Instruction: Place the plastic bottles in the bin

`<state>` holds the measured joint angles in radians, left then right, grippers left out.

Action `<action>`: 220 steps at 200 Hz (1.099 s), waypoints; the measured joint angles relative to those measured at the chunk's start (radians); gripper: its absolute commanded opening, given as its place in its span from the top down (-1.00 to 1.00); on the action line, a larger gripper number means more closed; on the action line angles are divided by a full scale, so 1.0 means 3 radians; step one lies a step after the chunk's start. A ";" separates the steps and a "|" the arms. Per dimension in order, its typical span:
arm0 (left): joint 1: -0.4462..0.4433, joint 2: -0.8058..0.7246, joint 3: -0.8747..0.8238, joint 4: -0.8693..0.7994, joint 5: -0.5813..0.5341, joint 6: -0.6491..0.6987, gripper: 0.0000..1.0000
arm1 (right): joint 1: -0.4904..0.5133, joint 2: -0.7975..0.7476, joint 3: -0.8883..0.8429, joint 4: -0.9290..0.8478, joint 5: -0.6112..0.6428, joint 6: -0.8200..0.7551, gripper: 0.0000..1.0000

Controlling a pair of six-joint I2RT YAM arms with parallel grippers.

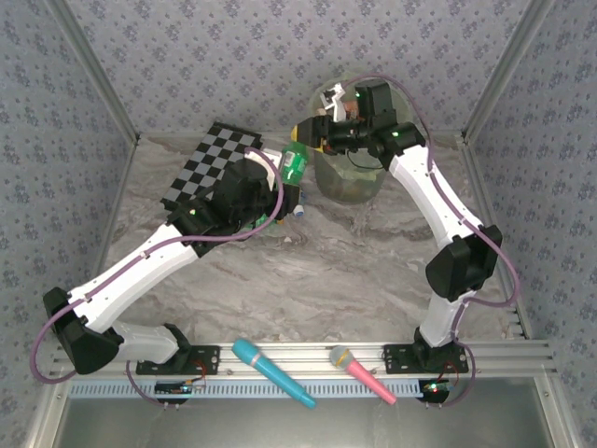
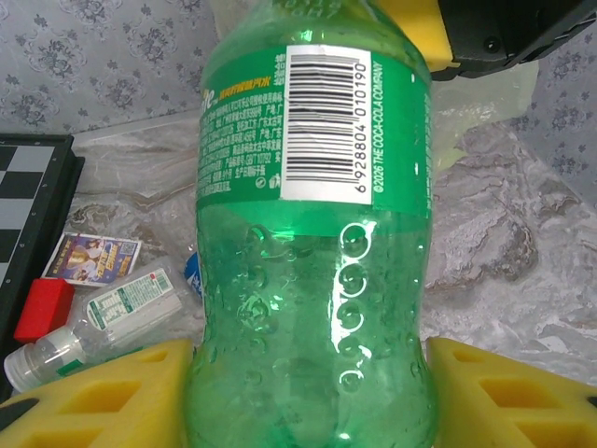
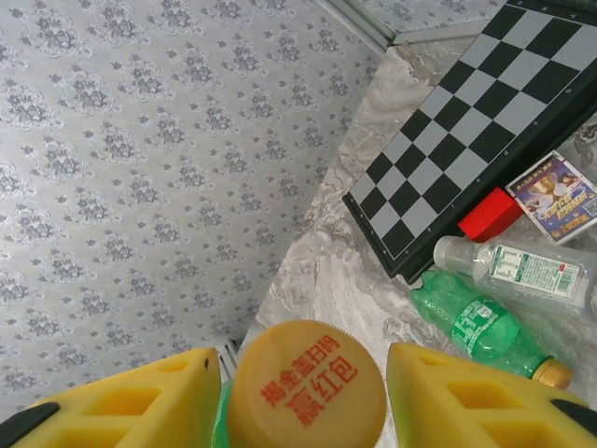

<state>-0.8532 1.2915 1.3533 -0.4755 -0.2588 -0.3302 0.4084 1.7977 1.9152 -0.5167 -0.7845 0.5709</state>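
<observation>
Green plastic Coca-Cola Company bottle (image 2: 312,280), barcode 6928804010190, clamped in left gripper (image 2: 308,373).
Right gripper (image 3: 303,373) straddles its red-lettered orange cap (image 3: 306,397); grip unclear.

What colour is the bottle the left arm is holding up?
The bottle is translucent green with a white barcode panel; best seen in the left wrist view.

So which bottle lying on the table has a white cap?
The clear bottle by the red block; the green bottle beside it has a gold cap.
</observation>
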 measured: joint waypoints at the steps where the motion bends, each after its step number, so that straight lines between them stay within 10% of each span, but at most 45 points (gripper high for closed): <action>1: 0.0000 0.0000 0.0000 0.0000 0.0001 0.0001 -0.15 | 0.0000 0.0001 0.0000 0.0001 -0.0001 0.0000 0.13; 45: -0.0003 0.0020 0.0000 -0.0015 -0.0001 0.0001 -0.26 | -0.0014 -0.0003 0.0013 0.0043 -0.0083 0.0116 0.44; 75: -0.0010 0.0046 0.0020 -0.0003 0.0000 0.0037 -0.99 | -0.0074 -0.0070 -0.0069 0.0114 -0.0086 0.0142 0.45; 141: -0.0022 0.0058 0.0134 -0.0008 -0.0106 -0.0037 -1.00 | -0.0635 -0.0420 -0.0130 0.0188 0.0354 0.0076 0.46; 220: -0.0022 0.0058 0.0135 -0.0072 -0.0242 -0.0076 -0.99 | -0.0804 -0.0707 0.0038 0.0163 0.2120 -0.0834 0.47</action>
<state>-0.8597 1.3090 1.3937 -0.4973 -0.3313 -0.3531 0.1673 1.5856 1.9266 -0.4679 -0.1486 0.3206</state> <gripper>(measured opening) 0.997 0.302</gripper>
